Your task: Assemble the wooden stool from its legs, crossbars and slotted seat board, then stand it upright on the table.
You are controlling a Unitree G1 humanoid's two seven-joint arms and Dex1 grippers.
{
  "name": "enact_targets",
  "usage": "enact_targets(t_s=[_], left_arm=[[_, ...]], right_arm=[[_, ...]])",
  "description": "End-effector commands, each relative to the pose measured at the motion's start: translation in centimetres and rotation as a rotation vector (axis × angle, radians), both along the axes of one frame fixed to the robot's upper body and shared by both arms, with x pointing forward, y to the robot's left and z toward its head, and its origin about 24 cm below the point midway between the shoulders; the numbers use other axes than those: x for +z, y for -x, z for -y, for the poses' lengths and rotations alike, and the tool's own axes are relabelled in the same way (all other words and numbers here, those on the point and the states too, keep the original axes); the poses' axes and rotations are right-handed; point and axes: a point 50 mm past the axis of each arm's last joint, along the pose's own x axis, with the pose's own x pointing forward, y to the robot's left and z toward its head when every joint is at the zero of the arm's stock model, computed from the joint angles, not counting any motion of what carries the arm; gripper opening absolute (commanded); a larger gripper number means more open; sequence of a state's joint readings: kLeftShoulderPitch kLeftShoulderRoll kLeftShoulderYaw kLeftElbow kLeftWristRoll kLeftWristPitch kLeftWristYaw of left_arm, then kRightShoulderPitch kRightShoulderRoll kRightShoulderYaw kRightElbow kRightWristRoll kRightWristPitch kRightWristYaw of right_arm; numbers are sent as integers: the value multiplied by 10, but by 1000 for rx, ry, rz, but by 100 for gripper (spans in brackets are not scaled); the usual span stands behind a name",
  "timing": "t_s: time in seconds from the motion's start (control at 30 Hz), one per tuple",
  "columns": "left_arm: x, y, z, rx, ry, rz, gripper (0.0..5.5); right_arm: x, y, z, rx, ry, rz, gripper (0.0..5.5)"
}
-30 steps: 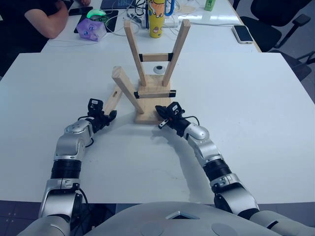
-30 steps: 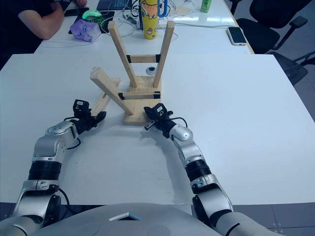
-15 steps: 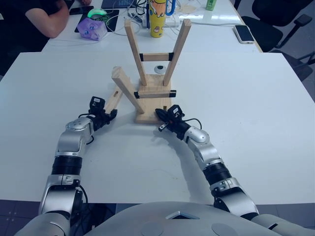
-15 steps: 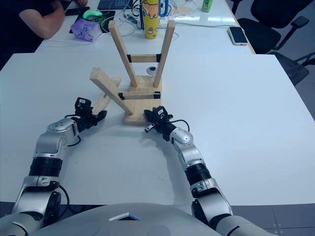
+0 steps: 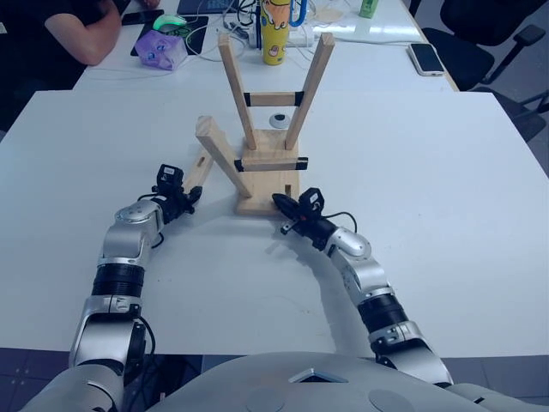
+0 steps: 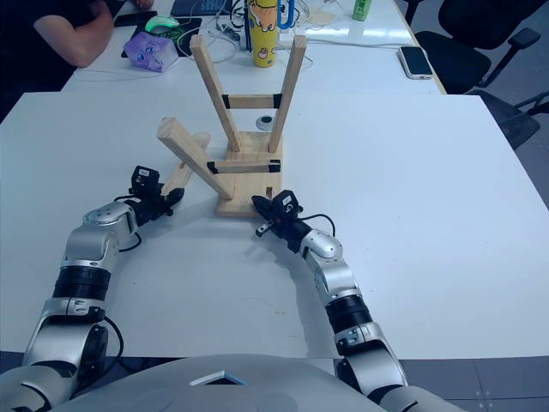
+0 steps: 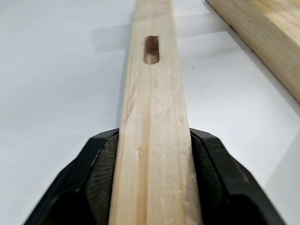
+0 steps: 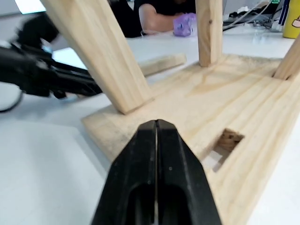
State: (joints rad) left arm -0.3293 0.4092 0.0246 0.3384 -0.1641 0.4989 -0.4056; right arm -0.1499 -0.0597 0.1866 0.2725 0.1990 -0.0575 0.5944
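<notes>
The left pincer [image 7: 153, 157] clamps the near end of the loose leg [image 7: 152, 93].

— What sort of place is this?
— An office or lab. Beyond the large white table [image 5: 446, 215] stands a desk [image 5: 369, 67] with tangled cables [image 5: 369, 39], a dark smartphone [image 5: 423, 58] and a tall yellow cup [image 5: 273, 39]. Black swivel chairs [image 5: 480, 21] stand at its right.

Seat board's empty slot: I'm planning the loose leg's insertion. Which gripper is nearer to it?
Right. The right gripper is shut at the seat board's near edge beside the slot; the left gripper grips the loose leg, farther left.
</notes>
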Motion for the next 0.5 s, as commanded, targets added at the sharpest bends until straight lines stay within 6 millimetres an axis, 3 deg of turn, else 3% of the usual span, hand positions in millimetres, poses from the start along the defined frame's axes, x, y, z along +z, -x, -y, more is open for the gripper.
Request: enact_targets(t_s=[0.03,0.2,0.33,0.43,0.5], left_arm=[[-11,11,-13,39,-15,-46,208],[18,8,-27,92,54,162,208],[67,15,-34,95,145,496,208],[111,30,-22,-3,210,751,208],[128,38,-6,-115,262,802,208]], right_arm=[[20,7,2,74,-37,67,0],[22,25,15,187,-1,-22,0],[10,29,40,198,53,-80,0],[8,25,53,230,15,-138,0],[9,25,56,244,-24,-149,0]])
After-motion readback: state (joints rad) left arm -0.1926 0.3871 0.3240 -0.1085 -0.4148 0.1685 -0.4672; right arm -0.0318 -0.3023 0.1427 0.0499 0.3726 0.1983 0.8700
